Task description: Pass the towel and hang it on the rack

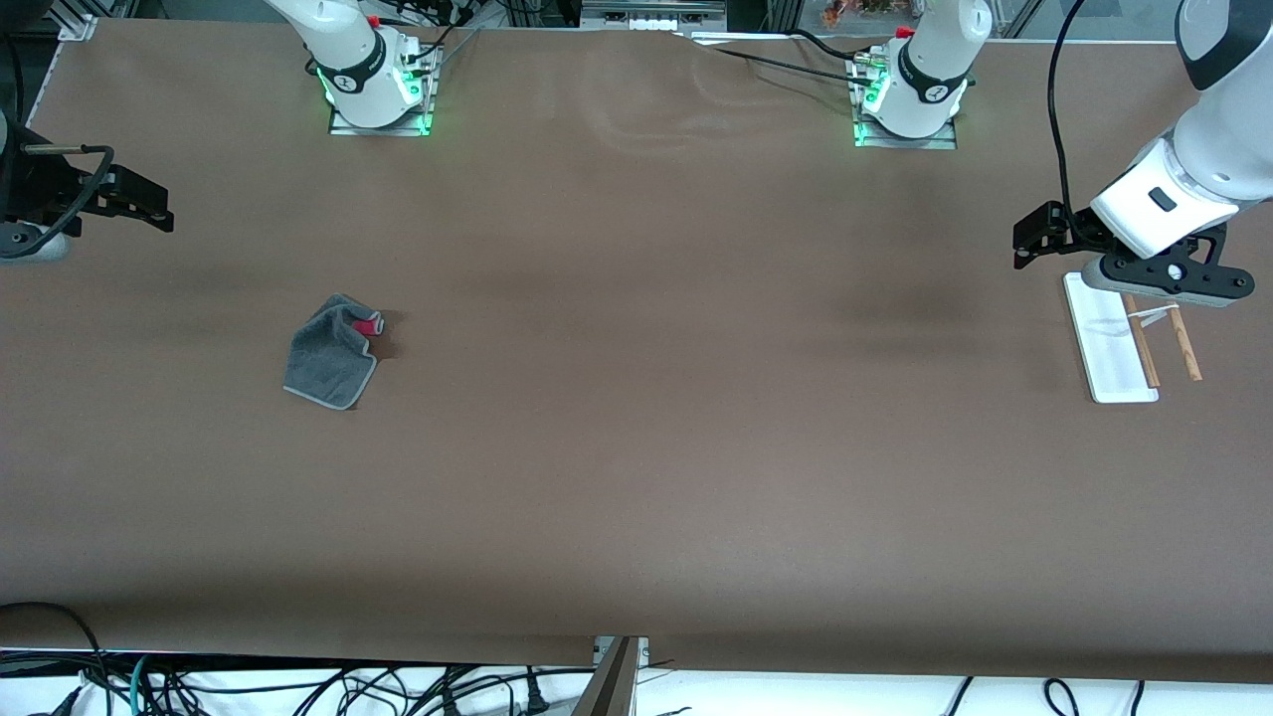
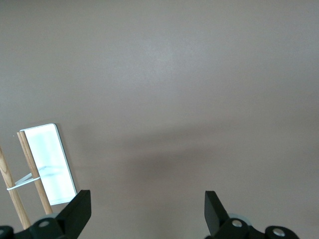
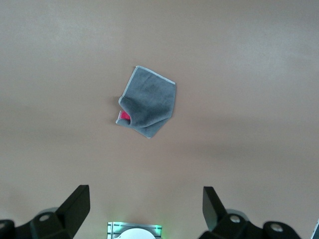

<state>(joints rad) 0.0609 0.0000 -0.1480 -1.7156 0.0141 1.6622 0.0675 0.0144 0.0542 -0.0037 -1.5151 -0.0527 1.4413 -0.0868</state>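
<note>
The towel (image 1: 331, 363), grey with pale edging and a pink-red fold showing, lies crumpled on the brown table toward the right arm's end; it also shows in the right wrist view (image 3: 149, 102). The rack (image 1: 1109, 343) lies at the left arm's end, a white base with two thin wooden rods (image 1: 1183, 343). My left gripper (image 1: 1029, 239) hangs open over the table just beside the rack (image 2: 50, 164), its fingers (image 2: 79, 206) holding nothing. My right gripper (image 1: 149, 204) hangs open and empty over the right arm's end of the table, well apart from the towel.
Both arm bases (image 1: 378, 94) (image 1: 905, 104) stand lit green along the table's edge farthest from the front camera. Cables (image 1: 298, 686) hang below the nearest edge. A black cable (image 1: 1059, 149) runs down to the left arm's wrist.
</note>
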